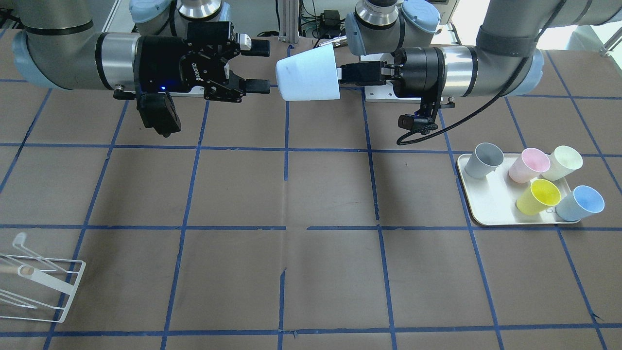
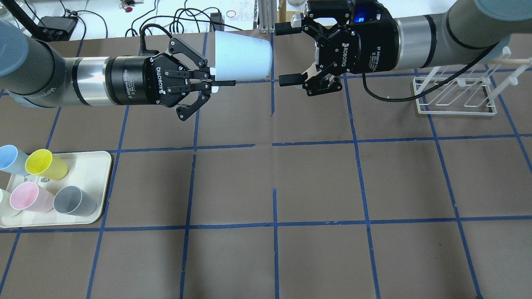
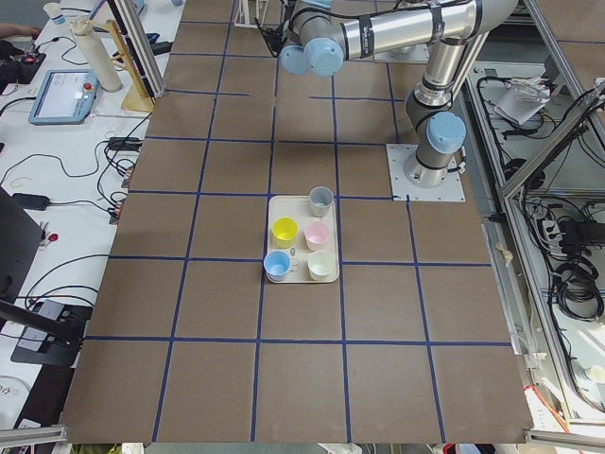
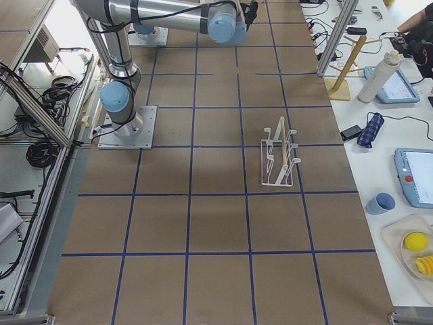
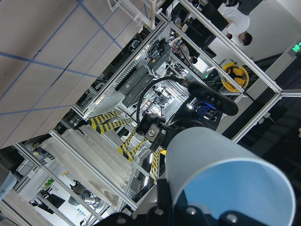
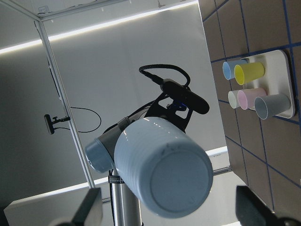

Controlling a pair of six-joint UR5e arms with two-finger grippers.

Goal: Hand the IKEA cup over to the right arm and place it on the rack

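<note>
The IKEA cup (image 2: 243,56) is hanging on its side high over the worktop (image 2: 274,174), between the two arms, mouth toward the left claw (image 2: 218,79) and closed base pointing at the right claw (image 2: 286,54). The left claw is pinching the cup's wall at the rim, one finger inside the mouth and one outside. The right claw is standing spread, its fingers flanking the line of the cup's base but not touching it.

The handover is depending on depth. I judge the right claw should be sliding forward until its fingers are straddling the body well past the base, since the smooth taper is likely to squeeze out of a shallow grip. The left claw should be releasing only once that hold is firm. Taking it by the base end is leaving the mouth free for the prongs of the rack (image 2: 455,97).
</note>
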